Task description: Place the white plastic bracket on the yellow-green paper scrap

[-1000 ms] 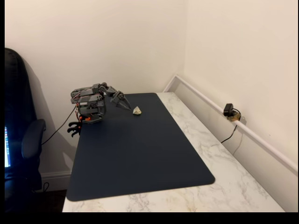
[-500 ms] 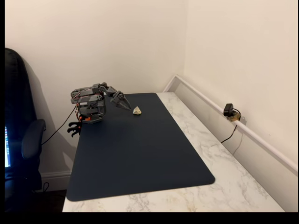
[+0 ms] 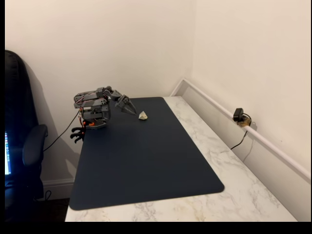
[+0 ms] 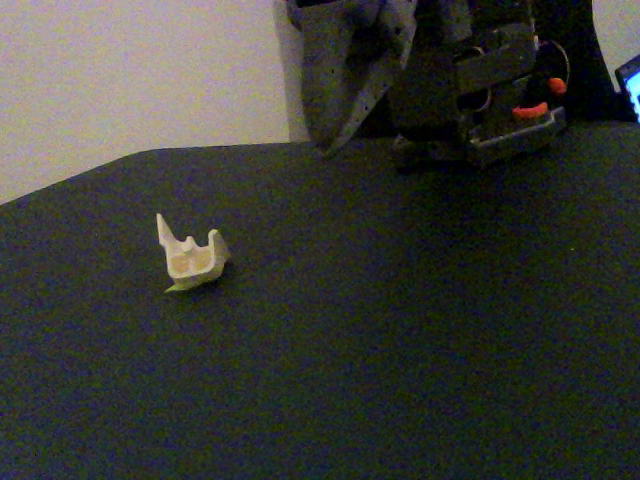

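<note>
1. The small off-white angular plastic bracket [image 4: 190,256] sits on the dark navy rectangular desk mat [image 3: 146,165], at about twelve o'clock of the mat in the wide fixed view [image 3: 143,115], close to its far edge.

2. In the close fixed view a thin bright yellow-green paper scrap [image 4: 178,287] peeps out from under the bracket at about seven o'clock of it. The bracket seems to rest on the sliver and cover most of it, which would explain why so little green shows; by that reading the placing is probably done.

3. The grey two-finger gripper [image 3: 131,110] of the folded grey arm hovers at roughly nine o'clock of the bracket in the wide fixed view, near it but apart, with nothing between the fingers. They taper to one point there, so the pincer looks narrow or closed.

4. In the close fixed view the gripper [image 4: 335,140] hangs at about one o'clock of the bracket, well clear of it, tip pointing down toward the mat. The arm is folded low over its base at the mat's far corner, a tucked posture that suits a rest position.

5. Compared with the pictures from a second and half a second ago, nothing differs: arm, gripper and bracket stand exactly where they stood.

6. The white marbled tabletop [image 3: 234,170] flanks the mat.
</note>
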